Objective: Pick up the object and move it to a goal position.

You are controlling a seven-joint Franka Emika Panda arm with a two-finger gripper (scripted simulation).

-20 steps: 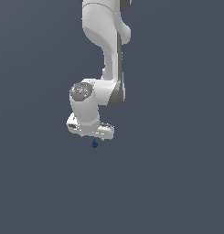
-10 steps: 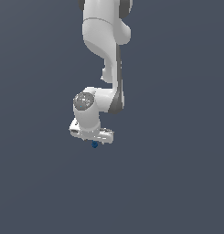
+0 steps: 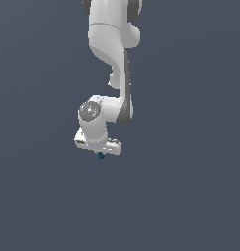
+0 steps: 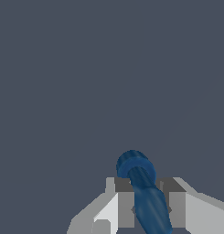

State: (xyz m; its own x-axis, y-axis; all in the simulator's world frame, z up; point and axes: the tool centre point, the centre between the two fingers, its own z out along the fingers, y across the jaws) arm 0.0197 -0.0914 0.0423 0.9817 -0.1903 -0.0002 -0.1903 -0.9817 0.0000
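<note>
One small dark blue object (image 4: 143, 192), a rounded knob on a tapering stem, sits between the two grey fingers (image 4: 125, 203) of my white gripper (image 4: 147, 208). In the wrist view the fingers press against its stem from both sides, so I judge the gripper closed on it. In the exterior view only a blue speck shows, just under the gripper body, slightly left of centre and below the middle of the frame.

The step in hand, as I judge it, is the carry to the goal. No goal marker shows in either view, so I cannot say which way that lies. To do it well I should keep the squeeze steady and move smoothly; the stem looks tilted between the fingers, and a jerk could let it pivot or slip.

Room is plentiful: plain dark grey surrounds the arm on every side, with no edge, wall or other item in sight.
</note>
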